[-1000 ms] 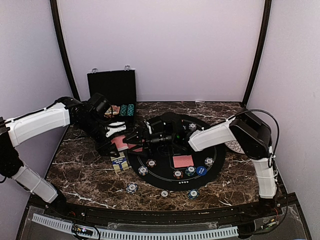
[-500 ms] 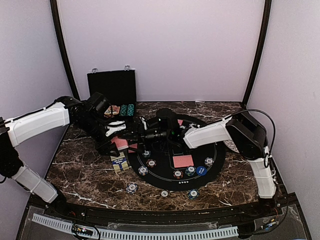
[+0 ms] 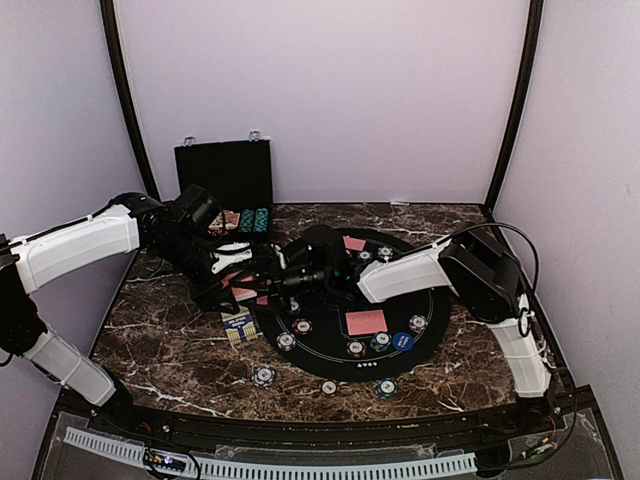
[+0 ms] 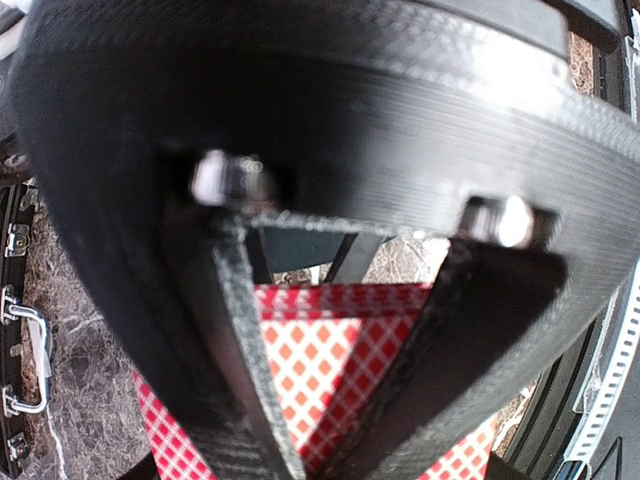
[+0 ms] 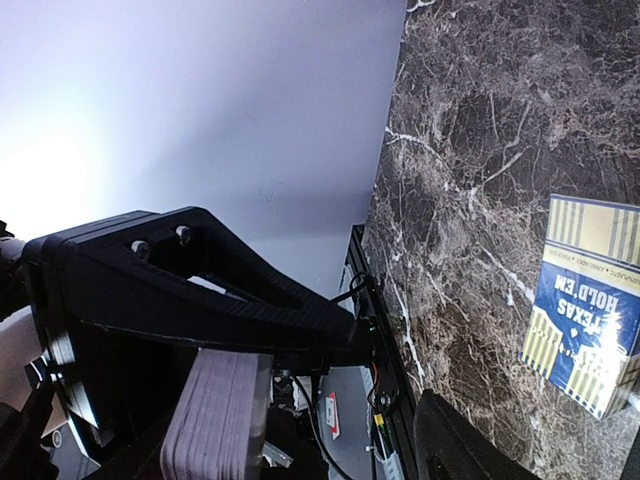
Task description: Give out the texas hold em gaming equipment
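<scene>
Marble table (image 3: 160,330); case (image 3: 225,172) behind; cards (image 4: 320,350) clamped.

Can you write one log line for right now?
left gripper: shut on red-checked card deck | right gripper: open, close by the deck

The top view looks down from high behind the near edge of the tabletop (image 3: 170,330), taking in all of it. The left wrist camera sits hard against the red-backed cards (image 4: 310,345) — the right wrist one, rolled sideways and low, shares the booklet (image 5: 590,300) with the top view.
</scene>
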`<state>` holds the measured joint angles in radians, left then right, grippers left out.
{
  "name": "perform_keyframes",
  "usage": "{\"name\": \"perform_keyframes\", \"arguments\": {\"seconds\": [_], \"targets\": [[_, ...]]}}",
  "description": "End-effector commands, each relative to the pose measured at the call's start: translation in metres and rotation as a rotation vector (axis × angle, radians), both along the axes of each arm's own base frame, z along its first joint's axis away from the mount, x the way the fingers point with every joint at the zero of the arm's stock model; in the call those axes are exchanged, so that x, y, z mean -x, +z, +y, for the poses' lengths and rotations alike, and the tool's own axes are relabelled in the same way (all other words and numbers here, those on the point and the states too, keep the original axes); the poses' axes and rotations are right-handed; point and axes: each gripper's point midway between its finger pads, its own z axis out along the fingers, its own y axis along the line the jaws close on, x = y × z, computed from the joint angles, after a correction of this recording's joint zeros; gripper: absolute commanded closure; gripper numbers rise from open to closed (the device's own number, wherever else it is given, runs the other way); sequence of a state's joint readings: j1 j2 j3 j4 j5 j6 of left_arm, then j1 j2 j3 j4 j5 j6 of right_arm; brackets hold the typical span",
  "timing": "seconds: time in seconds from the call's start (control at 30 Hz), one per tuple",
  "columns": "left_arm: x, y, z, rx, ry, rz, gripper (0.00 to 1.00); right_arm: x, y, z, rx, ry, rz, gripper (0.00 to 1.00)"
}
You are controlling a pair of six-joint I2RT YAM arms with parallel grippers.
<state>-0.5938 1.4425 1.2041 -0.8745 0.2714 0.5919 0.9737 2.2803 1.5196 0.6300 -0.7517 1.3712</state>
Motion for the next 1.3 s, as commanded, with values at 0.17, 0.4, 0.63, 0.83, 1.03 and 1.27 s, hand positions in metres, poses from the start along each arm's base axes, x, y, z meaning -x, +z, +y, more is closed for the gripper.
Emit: {"name": "perform_keyframes", "arguments": {"seconds": [0.17,0.4,0.63,0.83,1.03,1.27], "targets": [[0.002,0.014,-0.004,0.036,-0.022,-0.027,1.0,-0.015,-0.013,-0.021,0.075,-0.068,-0.006,0.33],[0.001,0.014,-0.006,0.04,-0.023,-0.027,1.0,-0.015,-0.008,-0.04,0.088,-0.077,-0.02,0.39],[0.001,0.013,-0.006,0.037,-0.022,-0.024,1.0,-0.013,0.018,-0.04,0.056,-0.064,-0.061,0.44],[0.001,0.013,-0.006,0.038,-0.023,-0.024,1.0,-0.014,0.035,-0.047,0.066,-0.068,-0.115,0.44],[0.001,0.011,-0.005,0.031,-0.024,-0.024,1.0,-0.014,0.045,-0.052,0.056,-0.072,-0.127,0.47],[0.001,0.011,-0.004,0.029,-0.023,-0.025,1.0,-0.011,0.05,-0.05,0.043,-0.058,-0.117,0.64]]}}
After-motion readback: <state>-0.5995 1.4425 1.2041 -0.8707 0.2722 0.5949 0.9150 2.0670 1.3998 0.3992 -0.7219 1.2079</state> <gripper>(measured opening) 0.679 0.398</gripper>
